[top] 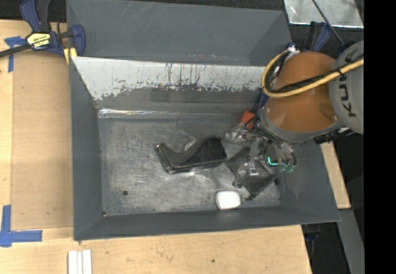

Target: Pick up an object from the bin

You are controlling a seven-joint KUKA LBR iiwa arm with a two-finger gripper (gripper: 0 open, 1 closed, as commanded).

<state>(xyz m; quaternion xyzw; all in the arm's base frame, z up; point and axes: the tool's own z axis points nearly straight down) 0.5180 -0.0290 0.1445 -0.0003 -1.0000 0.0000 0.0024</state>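
Observation:
My gripper point(252, 158) is low in the right part of the bin, under the arm's orange cover. Just left of it lies a black, flat, angled tool point(193, 154) on the bin floor, its right end close to the gripper. A small white rounded block point(228, 200) rests near the front wall, a little below and left of the gripper. A dark flat piece point(260, 187) lies right under the gripper's lower side. A small orange-red thing point(248, 118) peeks out by the back wall, partly hidden by the cover.
The bin's sloping right wall is close beside the gripper, and the front wall is just below the white block. The left half of the floor holds only a tiny dark speck and the left end of the black tool.

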